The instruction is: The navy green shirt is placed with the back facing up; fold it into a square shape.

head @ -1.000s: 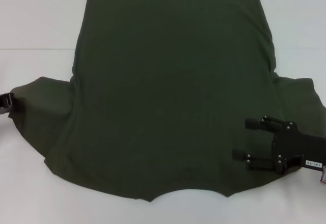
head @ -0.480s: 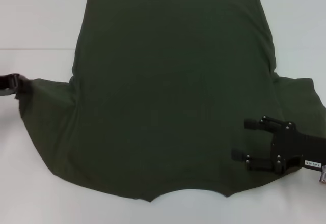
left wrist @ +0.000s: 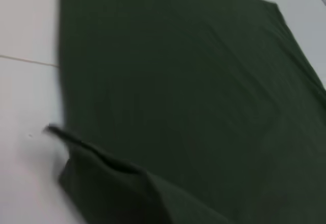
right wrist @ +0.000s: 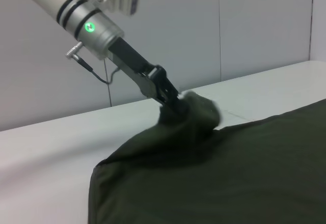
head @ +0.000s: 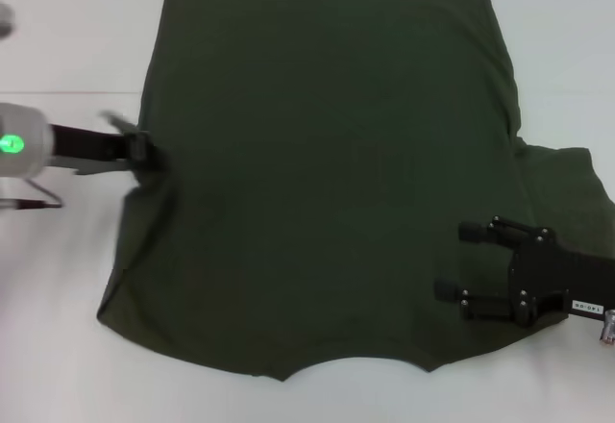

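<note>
Across the white table [head: 58,346] lies the navy green shirt [head: 327,173], plain side up, its hem at the far edge and its neckline notch at the near edge. Its left sleeve is lifted off the table and drawn in over the left side of the body, so that side now ends in a raised fold with a slanting edge down to the near corner. Its right sleeve [head: 567,187] lies flat, spread out past the body's right side.

At the shirt's left edge, about halfway along its length, the left gripper [head: 144,146] holds the bunched sleeve cloth; from the right wrist view its jaws are pinched on that bunch [right wrist: 196,109], with the cloth hanging from it in a peak.

Over the shirt's near right part, beside the right sleeve, the right gripper [head: 466,261] hovers with its two fingers spread wide apart, pointing toward the shirt's middle.
</note>
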Motion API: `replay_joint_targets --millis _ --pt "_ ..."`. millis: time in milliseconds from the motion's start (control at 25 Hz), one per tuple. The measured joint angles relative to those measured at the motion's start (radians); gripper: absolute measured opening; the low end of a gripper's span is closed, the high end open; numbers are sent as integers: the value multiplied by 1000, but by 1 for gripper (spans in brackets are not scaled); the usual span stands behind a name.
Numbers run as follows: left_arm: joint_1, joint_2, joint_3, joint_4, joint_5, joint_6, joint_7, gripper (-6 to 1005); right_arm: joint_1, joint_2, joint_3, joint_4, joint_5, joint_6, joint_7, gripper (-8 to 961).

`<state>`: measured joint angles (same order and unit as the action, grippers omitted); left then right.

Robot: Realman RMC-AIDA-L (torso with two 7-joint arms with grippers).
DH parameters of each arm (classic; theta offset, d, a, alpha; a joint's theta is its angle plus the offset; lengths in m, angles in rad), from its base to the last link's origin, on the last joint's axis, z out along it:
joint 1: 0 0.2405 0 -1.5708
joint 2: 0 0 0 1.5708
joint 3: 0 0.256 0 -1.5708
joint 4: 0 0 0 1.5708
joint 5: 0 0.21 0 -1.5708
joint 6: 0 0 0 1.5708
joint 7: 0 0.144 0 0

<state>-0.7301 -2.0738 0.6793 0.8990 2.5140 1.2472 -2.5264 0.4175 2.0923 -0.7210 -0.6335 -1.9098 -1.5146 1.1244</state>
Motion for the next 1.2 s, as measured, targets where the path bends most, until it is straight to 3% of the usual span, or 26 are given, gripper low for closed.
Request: replay_joint_targets --millis 240,440,680,800,960,1200 --pt "-6 -68 93 -16 -1 -96 -21 49 0 0 3 1 0 -3 0 926" --pt "0 -89 94 -64 -9 -151 -19 48 -2 0 6 2 0 -5 0 926" --pt "35 -82 85 -87 -99 -170 -7 49 -2 0 6 2 0 -6 0 926" --pt "66 -72 85 -91 -223 -132 42 127 -2 0 6 2 0 -7 0 926" --pt "84 -40 84 -157 -381 -48 112 228 -3 0 6 2 1 -13 0 926" --pt "112 -3 74 -221 -497 48 223 369 -10 2 7 2 13 -21 0 926"
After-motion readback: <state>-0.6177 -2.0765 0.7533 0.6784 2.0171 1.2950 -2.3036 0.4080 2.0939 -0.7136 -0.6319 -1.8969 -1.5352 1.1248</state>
